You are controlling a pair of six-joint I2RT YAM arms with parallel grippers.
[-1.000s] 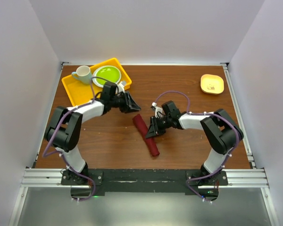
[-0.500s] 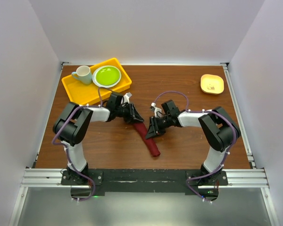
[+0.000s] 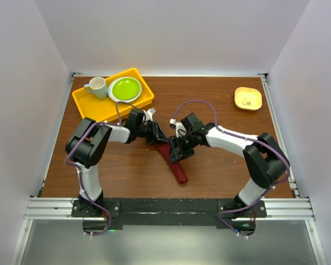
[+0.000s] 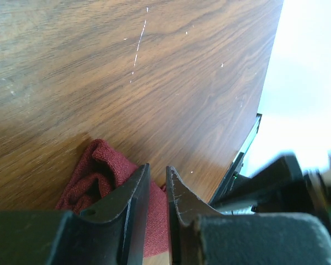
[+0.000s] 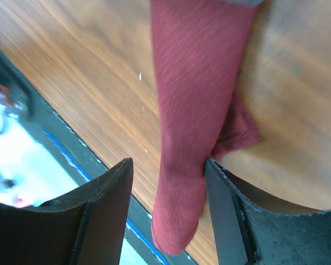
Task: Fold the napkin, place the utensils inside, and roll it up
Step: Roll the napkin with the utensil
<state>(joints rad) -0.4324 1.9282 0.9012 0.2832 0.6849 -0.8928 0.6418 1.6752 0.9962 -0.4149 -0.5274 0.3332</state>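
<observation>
Rolling seems finished: right tool [image 5: 168, 182] spread astride the napkin [image 3: 179, 171], left tool [image 4: 157, 172] nearly pressed together (grip unclear); next, withdraw gently.

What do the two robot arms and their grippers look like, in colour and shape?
The left arm and right arm have white links and black joints. A thin purple cable runs along each. The left gripper and right gripper are black, each with two flat, tapered fingers.

White arm links [image 3: 231, 138], black joints [image 3: 262, 157], purple cables [image 3: 194, 101], black fingers [image 5: 107, 204]
</observation>
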